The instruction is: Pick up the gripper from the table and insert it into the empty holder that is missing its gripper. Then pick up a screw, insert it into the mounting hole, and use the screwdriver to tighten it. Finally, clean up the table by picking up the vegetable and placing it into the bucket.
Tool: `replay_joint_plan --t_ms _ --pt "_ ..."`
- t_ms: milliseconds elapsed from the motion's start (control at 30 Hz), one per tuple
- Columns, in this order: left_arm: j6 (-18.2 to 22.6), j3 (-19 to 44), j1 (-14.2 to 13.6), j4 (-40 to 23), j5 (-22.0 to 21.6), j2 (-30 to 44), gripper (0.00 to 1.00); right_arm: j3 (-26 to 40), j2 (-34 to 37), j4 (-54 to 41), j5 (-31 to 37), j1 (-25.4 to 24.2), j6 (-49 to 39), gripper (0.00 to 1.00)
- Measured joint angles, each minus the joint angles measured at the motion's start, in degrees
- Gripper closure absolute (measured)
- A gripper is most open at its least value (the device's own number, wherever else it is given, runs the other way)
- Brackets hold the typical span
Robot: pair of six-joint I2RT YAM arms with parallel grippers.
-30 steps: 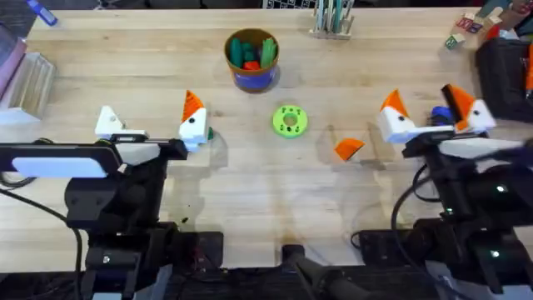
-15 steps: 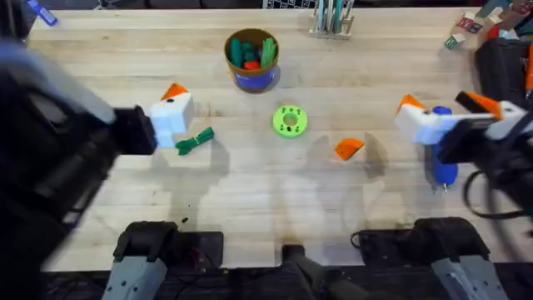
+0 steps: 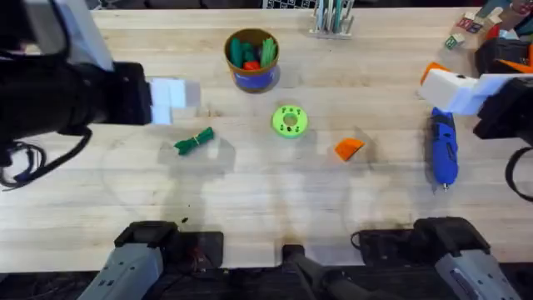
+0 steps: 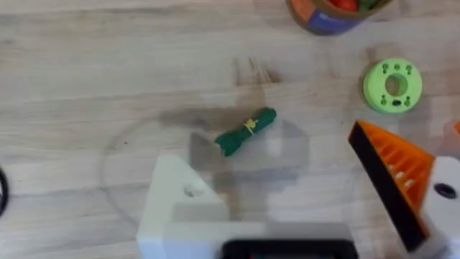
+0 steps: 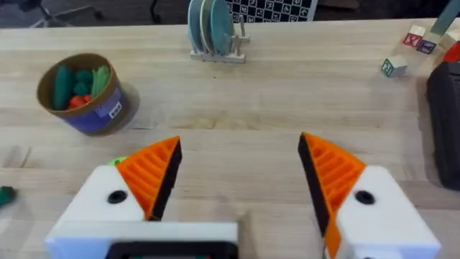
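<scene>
The loose orange gripper (image 3: 349, 148) lies on the table right of centre. My left gripper (image 3: 173, 100) hovers open at the left. One of its fingers is the plain white holder (image 4: 180, 205), with a mounting hole in its face; the other carries an orange ribbed pad (image 4: 395, 176). Below it lies the green vegetable (image 4: 246, 132) (image 3: 195, 140). My right gripper (image 5: 239, 144) (image 3: 454, 87) is open at the far right with nothing between its orange pads. The blue screwdriver (image 3: 441, 150) lies beneath it. The bucket (image 3: 251, 58) (image 5: 83, 92) stands at the back. No screw can be made out.
A bright green disc with holes (image 3: 289, 121) (image 4: 392, 85) sits mid-table. A rack of plates (image 5: 214, 29) stands at the back edge. Small toy blocks (image 5: 413, 43) and a dark object (image 3: 500, 62) are at the back right.
Both arms rose and swung outward. The left one moved up and left, uncovering the vegetable. The right one moved right, uncovering the screwdriver.
</scene>
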Motion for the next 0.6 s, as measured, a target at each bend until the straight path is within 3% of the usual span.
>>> replay_joint_plan --t_ms 133,300,333,500,533,600 --pt "0.57 -2.82 0.00 -3.76 1.71 2.05 0.015 0.00 0.00 -0.11 0.00 0.00 0.00 0.010" --pt "6.99 -8.67 -0.43 -5.48 4.46 5.35 0.016 0.00 0.02 -0.11 0.00 0.00 0.00 0.009" --pt "7.68 -9.13 -0.69 -5.52 4.70 6.05 0.082 0.00 0.01 -0.11 0.02 0.00 0.00 0.010" --pt "9.92 -9.35 -1.03 -3.84 4.93 6.55 0.854 0.00 0.00 -0.09 0.00 0.00 -0.03 0.010" --pt "10.61 -9.35 -1.03 -3.83 4.91 6.34 0.951 0.00 0.00 -0.09 0.00 0.00 -0.17 0.010" --pt "11.19 -9.35 -1.06 -3.82 4.95 5.47 0.671 0.00 0.02 -0.09 0.00 0.00 -0.59 0.009"
